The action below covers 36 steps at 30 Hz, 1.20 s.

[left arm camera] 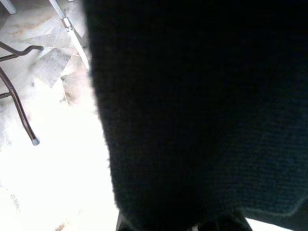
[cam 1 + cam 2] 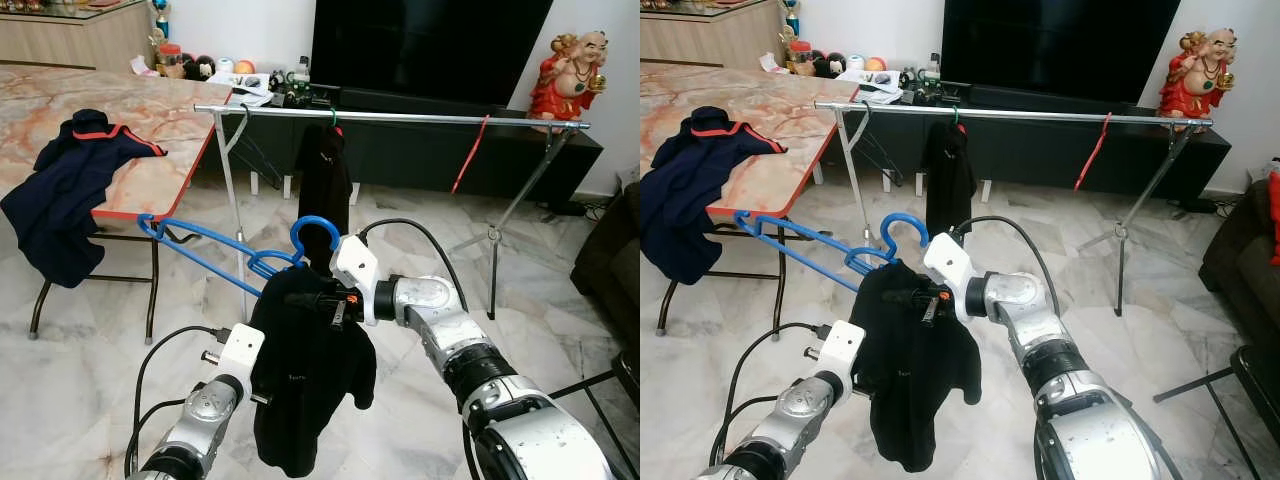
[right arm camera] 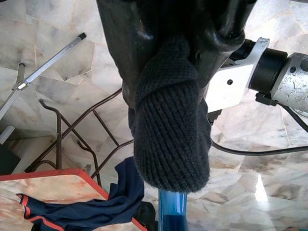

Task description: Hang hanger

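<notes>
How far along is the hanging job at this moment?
Done: the black garment already sits partly on the blue hanger. In hand: the right hand grips the hanger's neck through the knit, and the left hand is at the cloth. Left: the hook is not yet on the rail, where another black garment hangs.
</notes>
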Available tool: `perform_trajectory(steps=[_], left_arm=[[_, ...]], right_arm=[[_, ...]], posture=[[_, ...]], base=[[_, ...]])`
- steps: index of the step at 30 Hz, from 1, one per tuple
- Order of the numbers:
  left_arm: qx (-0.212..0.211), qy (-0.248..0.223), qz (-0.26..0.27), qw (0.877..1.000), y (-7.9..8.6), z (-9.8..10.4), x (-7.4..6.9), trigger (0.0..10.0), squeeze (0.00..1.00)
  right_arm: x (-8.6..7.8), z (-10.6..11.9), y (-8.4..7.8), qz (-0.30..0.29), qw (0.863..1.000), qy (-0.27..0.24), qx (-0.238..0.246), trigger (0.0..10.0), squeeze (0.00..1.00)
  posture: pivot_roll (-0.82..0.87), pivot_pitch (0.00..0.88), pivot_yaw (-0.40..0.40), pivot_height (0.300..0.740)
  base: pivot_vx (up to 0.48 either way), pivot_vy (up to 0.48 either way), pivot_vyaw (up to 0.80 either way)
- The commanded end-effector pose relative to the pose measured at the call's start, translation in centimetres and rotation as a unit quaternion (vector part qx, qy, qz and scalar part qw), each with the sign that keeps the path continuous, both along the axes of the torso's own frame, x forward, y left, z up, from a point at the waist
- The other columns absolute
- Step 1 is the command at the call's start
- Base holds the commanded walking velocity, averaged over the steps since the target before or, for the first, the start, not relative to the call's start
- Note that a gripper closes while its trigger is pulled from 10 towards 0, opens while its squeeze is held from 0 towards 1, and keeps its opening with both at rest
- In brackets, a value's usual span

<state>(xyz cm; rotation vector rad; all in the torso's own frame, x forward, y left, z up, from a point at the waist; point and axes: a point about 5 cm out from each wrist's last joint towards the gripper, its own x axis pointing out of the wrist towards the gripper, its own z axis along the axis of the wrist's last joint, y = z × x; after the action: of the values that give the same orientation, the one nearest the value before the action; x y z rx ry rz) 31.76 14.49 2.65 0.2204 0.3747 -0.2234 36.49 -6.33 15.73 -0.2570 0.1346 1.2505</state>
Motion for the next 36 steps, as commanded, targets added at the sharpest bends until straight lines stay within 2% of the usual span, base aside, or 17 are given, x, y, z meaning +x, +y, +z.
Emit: perform_trajectory(steps=[1,36], left_arm=[[-0.001,-0.003,-0.002,1.000,-0.18,0.17,0.20,0.0,0.00],[-0.002,-0.004,-0.003,1.000,-0.22,0.19,0.21,0.0,0.00]], right_arm=[[0.54,2.04,0.20,0.000,0.999,-0.029,0.024,0.0,0.00],[0.54,2.03,0.20,0.000,0.999,-0.028,0.024,0.0,0.00]], posture=[[0.14,0.000,-0.108,0.740],[0.14,0.000,-0.108,0.740]], base=[[0.000,0.000,0.00],[0.000,0.000,0.00]])
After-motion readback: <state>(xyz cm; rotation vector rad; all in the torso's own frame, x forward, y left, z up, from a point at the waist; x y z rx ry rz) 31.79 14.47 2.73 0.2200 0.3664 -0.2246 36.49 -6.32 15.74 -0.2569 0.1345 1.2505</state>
